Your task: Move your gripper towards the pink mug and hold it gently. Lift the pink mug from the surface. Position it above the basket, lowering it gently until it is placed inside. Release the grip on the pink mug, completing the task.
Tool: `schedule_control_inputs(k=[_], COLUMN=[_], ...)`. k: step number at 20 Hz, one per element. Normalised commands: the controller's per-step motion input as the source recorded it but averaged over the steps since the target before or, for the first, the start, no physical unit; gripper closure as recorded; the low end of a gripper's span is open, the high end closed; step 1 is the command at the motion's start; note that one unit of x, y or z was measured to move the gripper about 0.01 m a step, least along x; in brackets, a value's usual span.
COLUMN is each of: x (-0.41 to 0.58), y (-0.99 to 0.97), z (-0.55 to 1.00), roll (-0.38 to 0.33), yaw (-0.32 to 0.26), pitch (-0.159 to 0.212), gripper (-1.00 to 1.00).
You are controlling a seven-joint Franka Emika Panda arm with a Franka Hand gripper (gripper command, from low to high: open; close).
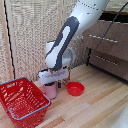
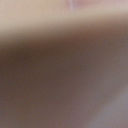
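The pink mug (image 1: 50, 92) stands upright on the wooden surface, just to the exterior view's right of the red wire basket (image 1: 15, 90). My gripper (image 1: 53, 84) is straight down over the mug, its white hand right above the rim. One dark finger (image 1: 59, 85) shows beside the mug's side; the other is hidden. I cannot tell if the fingers press on the mug. The wrist view is a blurred pinkish-brown surface (image 2: 64, 75) that fills the frame, too close to make out. The basket holds nothing that I can see.
A low red bowl (image 1: 75, 88) sits on the surface to the exterior view's right of the mug. A slatted wooden wall (image 1: 30, 40) stands behind. A dark dresser with drawers (image 1: 107, 47) is at the back right.
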Motion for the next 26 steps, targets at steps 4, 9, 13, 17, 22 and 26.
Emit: schedule_control_inputs(k=[4, 9, 13, 17, 22, 26], x=[0.021, 0.247, 0.330, 0.371, 0.289, 0.204], y=[0.12, -0.03, -0.07, -0.06, 0.00, 0.02], z=[-0.01, 0.24, 0.55, 0.70, 0.76, 0.89], roll=[-0.037, 0.022, 0.092, 0.126, 0.126, 0.075], yaw=[0.003, 0.000, -0.012, -0.023, -0.042, -0.062], pitch=[0.046, 0.063, 0.006, 0.000, 0.000, 0.037], gripper=[1.00, 1.00, 1.00, 1.00, 1.00, 1.00])
